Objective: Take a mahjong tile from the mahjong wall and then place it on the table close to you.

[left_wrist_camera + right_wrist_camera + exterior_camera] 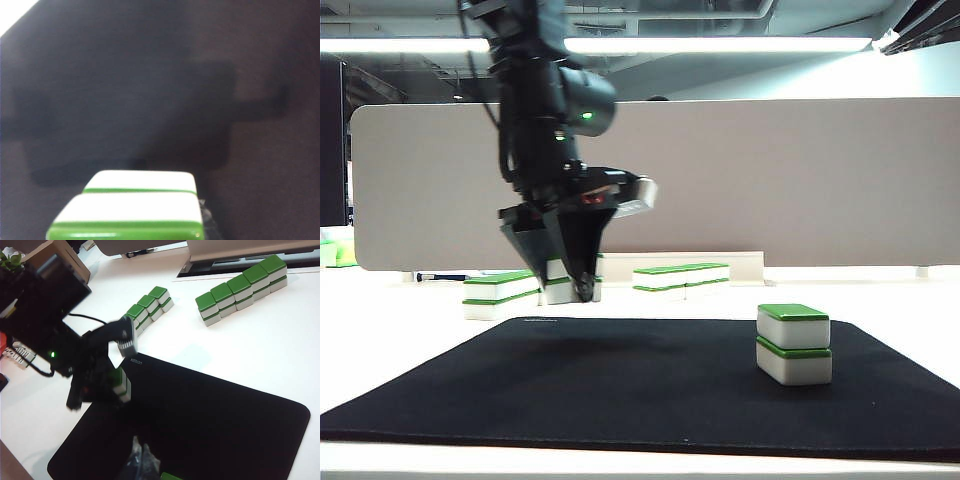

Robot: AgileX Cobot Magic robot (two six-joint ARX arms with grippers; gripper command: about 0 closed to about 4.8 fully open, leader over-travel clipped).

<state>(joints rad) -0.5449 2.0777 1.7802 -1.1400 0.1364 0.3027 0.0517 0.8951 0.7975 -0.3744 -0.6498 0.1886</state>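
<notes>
My left gripper (583,286) hangs just above the far left edge of the black mat (650,385) and is shut on a white, green-backed mahjong tile (140,205); a second tile seems to sit against it. From the right wrist view the same left gripper (116,386) hovers by the mat's corner with the mahjong tile (121,382) in it. The mahjong wall (242,287) runs along the white table (260,350) beyond the mat, and a shorter row (148,306) lies beside it. My right gripper (140,456) is over the mat, fingertips together, nothing between them.
A lone two-tile stack (793,345) stands on the mat's right side, its green top (170,476) well below my right gripper. A grey partition panel (770,190) closes off the back. A cardboard box (57,255) sits at the table's far side.
</notes>
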